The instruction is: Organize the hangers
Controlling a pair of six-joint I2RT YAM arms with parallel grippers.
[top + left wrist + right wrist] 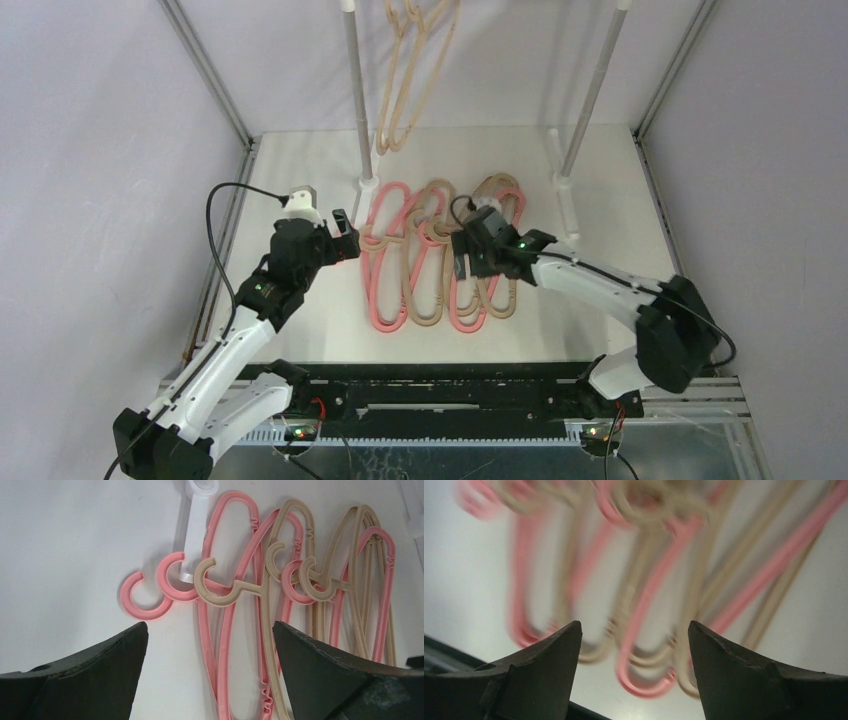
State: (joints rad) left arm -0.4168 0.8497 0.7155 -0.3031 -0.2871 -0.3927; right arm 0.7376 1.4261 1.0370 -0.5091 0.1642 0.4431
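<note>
Several pink and beige hangers lie overlapping on the white table, a pink one (388, 326) at the left of the pile and a beige one (425, 320) beside it. Two beige hangers (385, 130) hang from the rack at the back. My left gripper (345, 240) hovers open at the pile's left edge. In the left wrist view its jaws (210, 625) stand wide above a pink hook (147, 615) and a beige hook (215, 600). My right gripper (462, 262) is over the pile's middle, open and empty (635, 625), with blurred hanger ends (644, 687) below it.
Two grey rack poles (355, 90) (598, 90) rise from white feet (367, 185) at the back of the table. One foot (197, 520) lies just behind the hooks. Metal frame posts and purple walls close in both sides.
</note>
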